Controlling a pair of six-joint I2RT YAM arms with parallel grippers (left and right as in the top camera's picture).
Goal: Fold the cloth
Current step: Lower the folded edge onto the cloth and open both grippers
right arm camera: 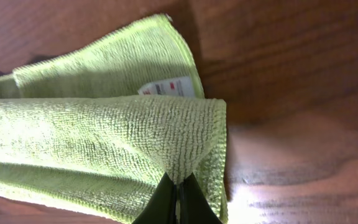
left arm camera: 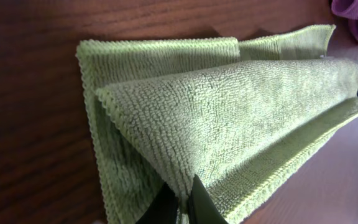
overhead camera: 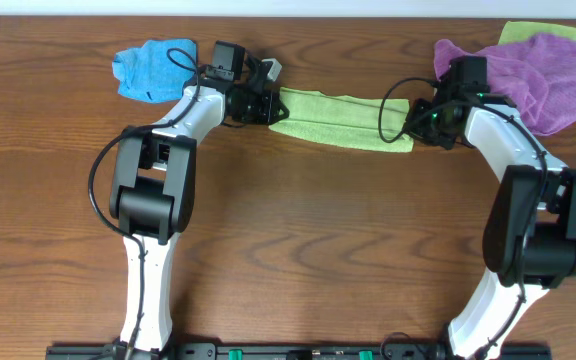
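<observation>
Dark brown wood-grain laminate made up the table, which filled nearly the whole overhead view. Soft glare brightened the surface on the right near the right gripper. Beyond the far edge only a pale strip showed, and nothing more of the room could be made out. A black rail ran along the near edge, where the two arm bases stood.

The cloth, lime-green and fuzzy, lay in the far middle of the table as a long narrow band running left to right between the two arms. The left gripper was at its left end, with jaws closed tight and pinching the upper fold; the left wrist view showed the fingertips nipped together on a raised ridge of the cloth, with the lower layers flat on the wood. The right gripper was at the right end, likewise clamped on the fold, and a small white label showed on the layer beneath.

A blue cloth sat crumpled at the far left, behind the left arm. A purple cloth lay heaped at the far right, partly over a second green cloth.
</observation>
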